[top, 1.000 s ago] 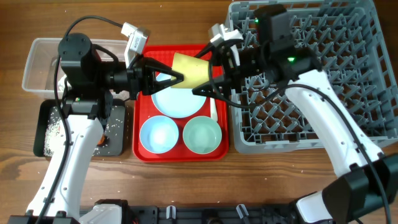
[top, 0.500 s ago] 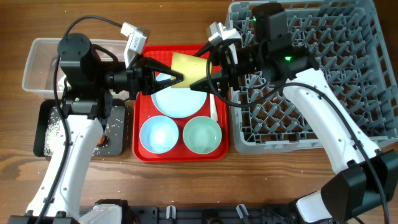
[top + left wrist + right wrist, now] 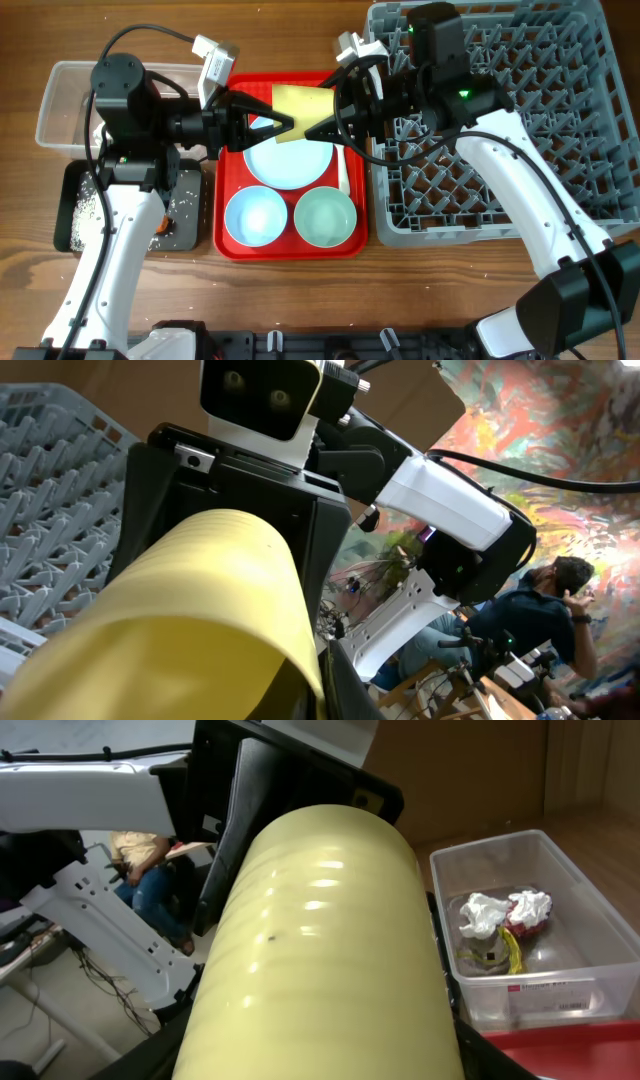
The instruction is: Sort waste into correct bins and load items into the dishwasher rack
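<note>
The yellow cup [image 3: 300, 108] hangs on its side above the red tray, between both grippers. My left gripper [image 3: 283, 125] is shut on its rim from the left; the cup fills the left wrist view [image 3: 180, 620]. My right gripper [image 3: 318, 112] is open, with a finger on either side of the cup, which fills its view [image 3: 330, 940]. The pale blue plate [image 3: 290, 162], light blue bowl [image 3: 255, 215], pale green bowl [image 3: 325, 217] and white spoon [image 3: 344, 175] lie on the tray. The grey dishwasher rack [image 3: 520, 120] stands at the right.
The flat red tray [image 3: 225, 200] is in the middle. The clear tub [image 3: 60, 100] at the far left holds crumpled paper and wrappers [image 3: 505, 920]. The black tray [image 3: 80, 210] in front of it holds rice grains. Both arms meet above the tray.
My right gripper has narrowed its opening around the cup. The left gripper and the cup have stayed in place.
</note>
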`<state>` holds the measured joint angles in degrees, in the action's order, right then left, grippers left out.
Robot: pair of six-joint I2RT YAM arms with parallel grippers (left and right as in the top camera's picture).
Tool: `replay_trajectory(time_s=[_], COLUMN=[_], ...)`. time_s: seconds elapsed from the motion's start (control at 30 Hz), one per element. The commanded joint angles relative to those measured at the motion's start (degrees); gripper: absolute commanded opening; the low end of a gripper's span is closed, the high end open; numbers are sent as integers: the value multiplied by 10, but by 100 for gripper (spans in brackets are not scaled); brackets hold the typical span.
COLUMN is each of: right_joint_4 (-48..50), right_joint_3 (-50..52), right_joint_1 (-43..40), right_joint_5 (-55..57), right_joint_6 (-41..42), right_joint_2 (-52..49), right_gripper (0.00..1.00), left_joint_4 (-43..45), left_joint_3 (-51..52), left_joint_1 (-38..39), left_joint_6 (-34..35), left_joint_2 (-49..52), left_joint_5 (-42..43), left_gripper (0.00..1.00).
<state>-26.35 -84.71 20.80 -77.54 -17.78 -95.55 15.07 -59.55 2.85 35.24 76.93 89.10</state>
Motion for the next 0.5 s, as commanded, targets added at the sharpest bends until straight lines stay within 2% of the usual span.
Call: replay_trajectory(time_s=[0.0,0.13,0.27,0.47], right_joint_4=[21,57,83,87], right_joint_3=[0,0,0,0], right_joint_1=[3,3,3,3], right_joint_5=[-49,-62,-62,-62], right_joint_6=[-10,19,48,61], right_joint_2=[-1,-1,-1,-1], right_gripper=[63,65,72,92], left_joint_4=[-3,-3,-3,-3], left_joint_3=[-6,-6,-6,-6], left_joint_1=[3,3,3,3], left_joint_6=[4,4,4,4], left_joint_2=[0,0,0,0], left_joint_5=[12,12,12,12], left_gripper=[4,4,4,4])
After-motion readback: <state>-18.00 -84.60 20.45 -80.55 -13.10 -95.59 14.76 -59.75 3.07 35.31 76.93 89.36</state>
